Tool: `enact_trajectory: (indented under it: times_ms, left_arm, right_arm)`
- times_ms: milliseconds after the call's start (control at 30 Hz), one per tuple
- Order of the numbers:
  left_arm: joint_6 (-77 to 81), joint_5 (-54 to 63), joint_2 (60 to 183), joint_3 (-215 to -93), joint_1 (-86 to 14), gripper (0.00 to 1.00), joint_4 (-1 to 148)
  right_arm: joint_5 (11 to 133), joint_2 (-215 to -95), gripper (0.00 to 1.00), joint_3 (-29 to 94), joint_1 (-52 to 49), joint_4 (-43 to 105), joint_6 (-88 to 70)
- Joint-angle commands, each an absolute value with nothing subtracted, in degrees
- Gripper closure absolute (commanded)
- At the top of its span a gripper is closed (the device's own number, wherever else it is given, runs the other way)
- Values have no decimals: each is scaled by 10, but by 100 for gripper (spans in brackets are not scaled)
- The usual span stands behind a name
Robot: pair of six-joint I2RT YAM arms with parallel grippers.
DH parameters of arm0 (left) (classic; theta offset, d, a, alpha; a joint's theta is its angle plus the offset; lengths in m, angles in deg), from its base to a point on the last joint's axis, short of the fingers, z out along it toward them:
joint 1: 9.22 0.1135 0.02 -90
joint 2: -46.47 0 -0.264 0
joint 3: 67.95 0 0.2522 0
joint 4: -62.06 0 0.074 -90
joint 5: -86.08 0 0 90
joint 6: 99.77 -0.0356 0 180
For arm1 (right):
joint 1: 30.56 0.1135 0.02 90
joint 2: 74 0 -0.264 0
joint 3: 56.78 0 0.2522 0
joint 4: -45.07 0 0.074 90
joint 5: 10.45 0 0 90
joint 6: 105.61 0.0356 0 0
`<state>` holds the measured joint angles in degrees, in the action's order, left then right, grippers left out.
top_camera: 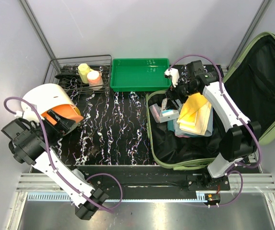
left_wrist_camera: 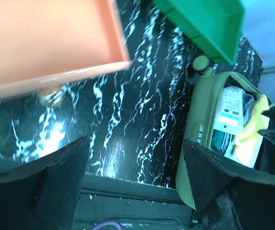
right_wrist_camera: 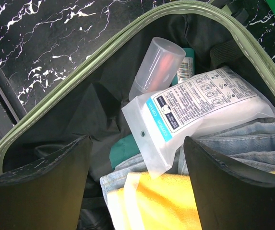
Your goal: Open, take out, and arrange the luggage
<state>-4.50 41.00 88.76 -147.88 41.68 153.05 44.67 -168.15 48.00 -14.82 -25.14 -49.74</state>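
The luggage (top_camera: pixel 175 149) is lying open on the right half of the table, its lid (top_camera: pixel 267 81) leaning back against the wall, so the opening step is looking done. The taking out appears to be only partly under way. The green tray (top_camera: pixel 139 75) is sitting bare, while the wire basket (top_camera: pixel 70 63) is holding two cups (top_camera: pixel 84 72). Inside the case a yellow towel (top_camera: pixel 195 112), folded jeans (right_wrist_camera: pixel 252 143), a white printed packet (right_wrist_camera: pixel 204 110) and a clear tube (right_wrist_camera: pixel 156 67) are waiting to be lifted out and arranged. The right gripper (right_wrist_camera: pixel 136 141) is hovering over the packet with its jaws spread and gripping nothing, seemingly lining up the next pick. The left gripper (left_wrist_camera: pixel 135 143) is hanging beside the white-and-orange bin (top_camera: pixel 46 103), jaws wide apart and empty.
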Motion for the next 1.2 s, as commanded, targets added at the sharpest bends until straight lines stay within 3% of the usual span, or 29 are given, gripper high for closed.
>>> enact_trajectory:
  times_ms: [0, 467, 733, 967, 1167]
  left_arm:
    - [-120, 537, 890, -1572, 416, 14, 1566]
    - [-211, 507, 937, -1580, 362, 13, 1547]
    - [-174, 381, 945, -1549, 210, 13, 1453]
    - [-160, 342, 957, -1539, 164, 13, 1399]
    - [-165, 333, 971, -1548, 134, 13, 1386]
  right_arm:
    - [456, -1703, 16, 508, -140, -241, -458]
    - [566, -1822, 34, 542, -64, -168, -400]
    - [542, -1891, 37, 552, -57, -163, -369]
    - [517, -1921, 35, 553, -52, -162, -335]
    - [510, -1909, 46, 569, -52, -166, -330]
